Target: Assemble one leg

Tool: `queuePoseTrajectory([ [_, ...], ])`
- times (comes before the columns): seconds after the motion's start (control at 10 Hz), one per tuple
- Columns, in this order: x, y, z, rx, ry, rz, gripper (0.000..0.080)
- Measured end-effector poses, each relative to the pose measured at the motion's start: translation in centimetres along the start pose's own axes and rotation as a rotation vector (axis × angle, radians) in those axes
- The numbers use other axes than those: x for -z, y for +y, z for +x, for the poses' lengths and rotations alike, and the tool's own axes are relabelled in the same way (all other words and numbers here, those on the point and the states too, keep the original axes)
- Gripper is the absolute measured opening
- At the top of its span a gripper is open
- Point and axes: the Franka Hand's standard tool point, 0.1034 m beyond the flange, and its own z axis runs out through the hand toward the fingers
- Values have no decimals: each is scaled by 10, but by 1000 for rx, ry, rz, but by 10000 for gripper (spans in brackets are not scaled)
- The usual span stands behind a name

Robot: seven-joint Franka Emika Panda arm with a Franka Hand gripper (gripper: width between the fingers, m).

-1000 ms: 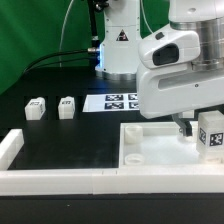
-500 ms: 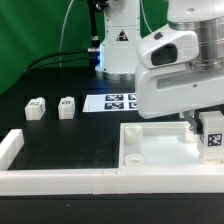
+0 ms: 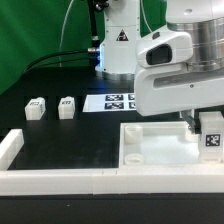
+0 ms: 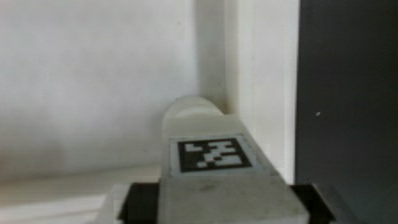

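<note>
My gripper [image 3: 203, 122] is shut on a white leg [image 3: 211, 136] with a black-and-white marker tag, at the exterior view's right. It holds the leg over the near right corner of the large white square panel [image 3: 160, 150]. In the wrist view the leg [image 4: 214, 155] sits between my dark fingers [image 4: 148, 200] and points at the white panel [image 4: 89, 90]. Two more legs [image 3: 36, 108] [image 3: 67, 106] lie on the black table at the exterior view's left.
The marker board [image 3: 114, 101] lies flat behind the panel. A white frame rail [image 3: 60, 180] runs along the front of the table, with a short end piece [image 3: 10, 148] at the left. The robot base [image 3: 118, 40] stands at the back.
The gripper and the held leg have hardly moved. The two loose legs have not moved.
</note>
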Motion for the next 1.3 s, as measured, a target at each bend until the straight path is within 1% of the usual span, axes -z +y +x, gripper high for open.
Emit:
queuePoseTrajectory([
  [0.1,1,0,0,-134,11,2,297],
  [0.6,-1,-1,1,-604,18,11,297],
  [0.7,-1,-1,1,-728,14,19,297],
  [0.8,-1,-1,1,-774,13,19,297],
  [1.0,-2,-1,1,-899,4,29,297],
  [1.2,-2,-2,1,-891,4,29,297],
  [1.3,-2,-2,1,-890,4,29,523],
])
